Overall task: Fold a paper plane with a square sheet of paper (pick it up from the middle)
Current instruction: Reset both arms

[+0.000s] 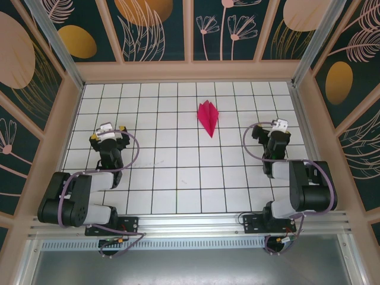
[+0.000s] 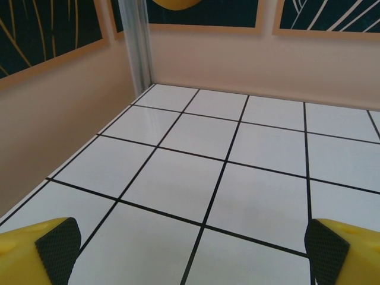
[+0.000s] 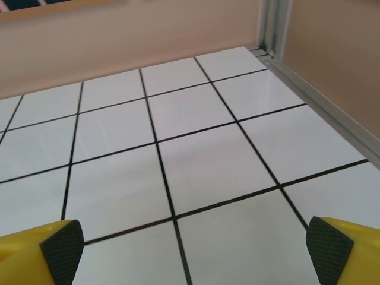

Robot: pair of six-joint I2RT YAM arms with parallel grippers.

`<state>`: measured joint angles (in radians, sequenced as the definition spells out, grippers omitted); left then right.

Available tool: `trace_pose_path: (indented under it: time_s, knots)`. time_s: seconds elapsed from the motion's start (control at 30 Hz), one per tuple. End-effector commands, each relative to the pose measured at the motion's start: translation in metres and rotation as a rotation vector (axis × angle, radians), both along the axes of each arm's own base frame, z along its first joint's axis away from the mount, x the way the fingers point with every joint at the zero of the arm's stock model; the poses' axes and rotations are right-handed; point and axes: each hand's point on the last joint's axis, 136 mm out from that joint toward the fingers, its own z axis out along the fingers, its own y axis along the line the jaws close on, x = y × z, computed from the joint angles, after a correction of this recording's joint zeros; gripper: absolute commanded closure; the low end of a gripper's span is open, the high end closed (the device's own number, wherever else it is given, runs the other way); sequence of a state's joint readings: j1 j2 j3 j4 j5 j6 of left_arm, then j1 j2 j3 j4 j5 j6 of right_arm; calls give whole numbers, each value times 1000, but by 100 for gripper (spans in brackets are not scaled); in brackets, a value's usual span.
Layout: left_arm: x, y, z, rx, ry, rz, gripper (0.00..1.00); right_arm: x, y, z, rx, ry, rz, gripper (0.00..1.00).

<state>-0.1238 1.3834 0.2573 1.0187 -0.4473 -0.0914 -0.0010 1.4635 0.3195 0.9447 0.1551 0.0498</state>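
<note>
Top view, plane: the plane [image 1: 208,117] is a folded magenta dart lying flat on the counter [image 1: 166,172]. It sits toward the far side, a little right of the middle, with its narrow tip pointing toward the arm bases and its broader end toward the back wall.
Top view, left end effector: the left end effector [image 1: 110,129] hangs over the left part of the counter, well apart from the plane. Its yellow-tipped fingers are spread and nothing is between them.
Top view, right end effector: the right end effector [image 1: 274,126] is over the right part of the counter, nearer the plane than the left one but not touching it. It is spread wide and empty.
Left wrist, end effector: the left end effector [image 2: 190,249] has its fingers at the two bottom corners of the picture, with the black pads [image 2: 58,249] facing each other across bare white tiles. The jaws stand wide and grip nothing.
Left wrist, surroundings: a beige wall [image 2: 53,119] and a metal corner post [image 2: 138,47] stand beyond the tiles.
Right wrist, end effector: the right end effector [image 3: 196,249] is likewise fully apart, with pads [image 3: 62,249] at the lower corners and only tiles between them.
Right wrist, surroundings: a metal rail [image 3: 320,89] runs along the right wall.
</note>
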Motion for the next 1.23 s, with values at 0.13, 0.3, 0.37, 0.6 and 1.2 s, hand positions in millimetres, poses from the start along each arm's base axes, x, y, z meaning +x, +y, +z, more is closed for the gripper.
trace_pose_path:
  time_s: [0.13,0.3,0.37,0.6,1.2]
  knots:
    - [7,-2,18,-2,-106,-62,1,4,13,14,-10,-98,92,1]
    - [14,-1,10,-9,-88,-66,2,-3,13,12,-3,-123,113,1]
    - [15,1,10,-18,-87,-60,2,-5,13,11,-6,-133,113,1]
    - [17,4,8,-28,-79,-56,2,-4,11,11,-4,-132,106,1]
    - [20,3,6,-28,-65,-61,2,-6,26,11,-11,-138,199,1]
